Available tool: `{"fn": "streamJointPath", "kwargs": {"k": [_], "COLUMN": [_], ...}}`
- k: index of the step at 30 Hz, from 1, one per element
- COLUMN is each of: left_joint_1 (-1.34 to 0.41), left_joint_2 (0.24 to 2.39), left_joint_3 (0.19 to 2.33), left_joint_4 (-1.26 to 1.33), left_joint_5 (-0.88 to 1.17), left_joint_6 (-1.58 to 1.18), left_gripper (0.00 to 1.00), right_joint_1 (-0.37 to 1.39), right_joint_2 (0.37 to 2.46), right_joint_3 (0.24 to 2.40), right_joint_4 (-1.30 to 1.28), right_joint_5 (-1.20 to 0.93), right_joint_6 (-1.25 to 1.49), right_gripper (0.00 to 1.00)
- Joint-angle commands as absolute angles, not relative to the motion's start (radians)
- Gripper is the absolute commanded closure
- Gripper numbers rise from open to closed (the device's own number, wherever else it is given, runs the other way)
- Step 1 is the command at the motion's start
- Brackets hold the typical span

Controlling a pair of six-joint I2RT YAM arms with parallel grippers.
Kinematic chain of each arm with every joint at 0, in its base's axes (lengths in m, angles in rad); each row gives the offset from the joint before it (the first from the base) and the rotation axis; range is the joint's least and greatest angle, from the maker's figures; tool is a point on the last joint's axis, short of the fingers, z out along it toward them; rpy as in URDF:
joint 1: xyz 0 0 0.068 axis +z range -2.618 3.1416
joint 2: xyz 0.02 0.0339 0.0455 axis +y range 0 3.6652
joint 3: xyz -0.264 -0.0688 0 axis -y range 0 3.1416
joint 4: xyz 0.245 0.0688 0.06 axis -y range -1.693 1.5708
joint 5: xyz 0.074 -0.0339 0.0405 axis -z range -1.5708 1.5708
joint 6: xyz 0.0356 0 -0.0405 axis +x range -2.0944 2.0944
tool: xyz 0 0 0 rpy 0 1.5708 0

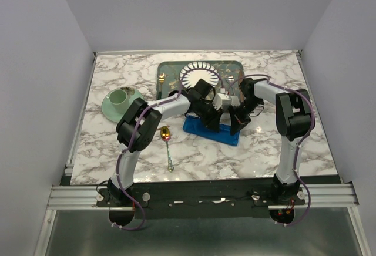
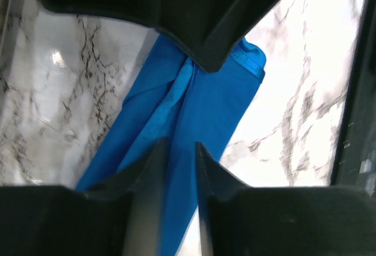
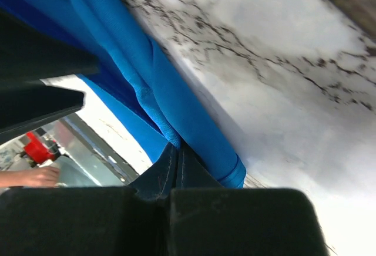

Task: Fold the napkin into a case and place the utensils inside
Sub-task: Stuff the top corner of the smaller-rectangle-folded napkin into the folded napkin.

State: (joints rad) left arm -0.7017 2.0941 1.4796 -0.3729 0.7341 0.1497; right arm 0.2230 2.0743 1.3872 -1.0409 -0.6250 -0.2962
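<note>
Two pale, bare walls close in the marble-topped table (image 1: 267, 150) left and right, a third closes the back, and an aluminium rail (image 1: 200, 195) runs along the near edge.

A grey-green patterned tray (image 1: 233, 68) is set at the far middle – a white plate (image 1: 197, 68) with a striped rim lies in it, partly hidden by the arms. What else lies in the tray cannot be made out. Left of the tray a mint cup (image 1: 119, 97) stands on its saucer (image 1: 108, 111); what it holds cannot be told.

The napkin (image 1: 214, 134), bright blue and folded to a narrow strip, lies on the marble just in front of the tray. Both arms are bent over it.

The left gripper (image 2: 179, 147) is drawn to a narrow gap, empty above the blue cloth. The right gripper (image 3: 177, 153) is pressed fully together on a fold at the cloth's edge.

A spoon (image 1: 167, 135) with a gold bowl lies on the marble left of the napkin – apart from it, handle toward the near edge.
</note>
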Motion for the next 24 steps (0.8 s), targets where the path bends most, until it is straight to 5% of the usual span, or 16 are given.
{"fn": "streamJointPath", "kwargs": {"k": [1,10,24], "left_joint_1": [-0.661,-0.626,-0.626], "left_joint_2": [1.99,1.982,1.829], "left_joint_3": [1.45,1.422,1.226], "left_joint_4": [-0.379,-0.578,-0.608], "left_joint_5": [0.68,0.578,0.709], "left_joint_6": [0.117,0.268,0.281], "left_gripper": [0.51,0.47,0.63], "right_joint_1": [0.238,0.287,0.314], "right_joint_2": [2.079,2.057,1.947], "right_joint_3": [1.399,1.399,1.308], "right_joint_4": [-1.035,-1.083,-1.189], "right_joint_5": [-0.531,-0.5,-0.667], "right_joint_6": [-0.327,-0.42,-0.495], "right_gripper": [0.99,0.99,0.99]}}
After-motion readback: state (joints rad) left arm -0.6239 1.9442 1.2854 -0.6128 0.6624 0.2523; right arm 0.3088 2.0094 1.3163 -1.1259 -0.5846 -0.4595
